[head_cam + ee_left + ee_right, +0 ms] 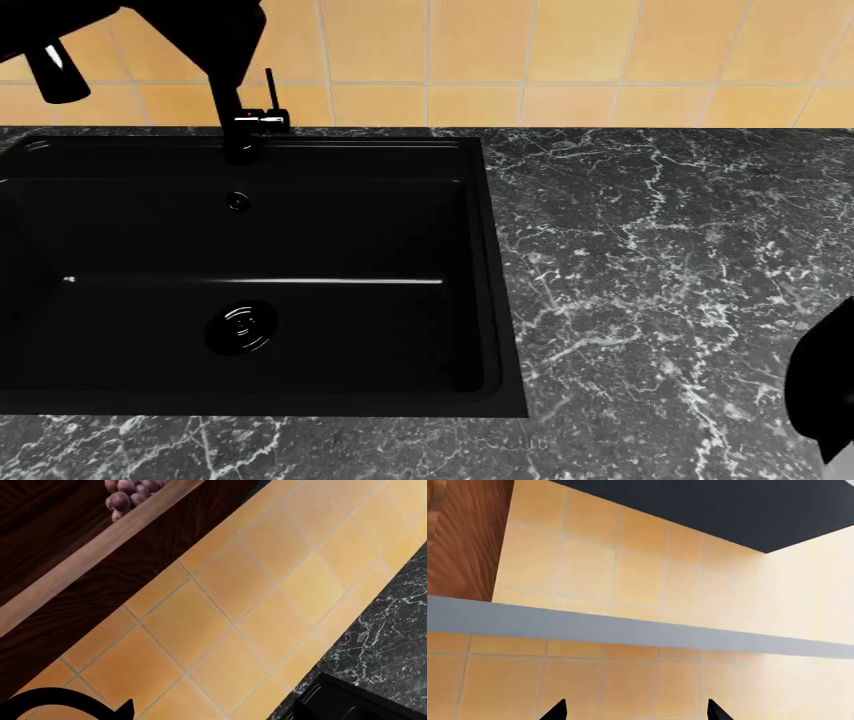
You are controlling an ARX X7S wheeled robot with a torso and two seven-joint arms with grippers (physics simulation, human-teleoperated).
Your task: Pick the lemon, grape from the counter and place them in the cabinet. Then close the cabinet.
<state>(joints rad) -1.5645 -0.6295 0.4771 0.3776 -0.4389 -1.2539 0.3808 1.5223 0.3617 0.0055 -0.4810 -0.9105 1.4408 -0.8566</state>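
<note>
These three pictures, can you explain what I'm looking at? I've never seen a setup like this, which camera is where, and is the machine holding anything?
These are simulator renders from a two-armed wheeled robot. The head view looks down on a dark marble counter with a glossy black sink and faucet, against orange wall tiles. No fruit shows there.

The left wrist view, from a camera near that arm's gripper, shows the grape bunch behind a light wooden edge, apparently inside the dark wood cabinet.

The right wrist view faces tiled wall; only the right gripper's two dark fingertips show, spread apart with nothing between them. The lemon is not visible in any picture.
</note>
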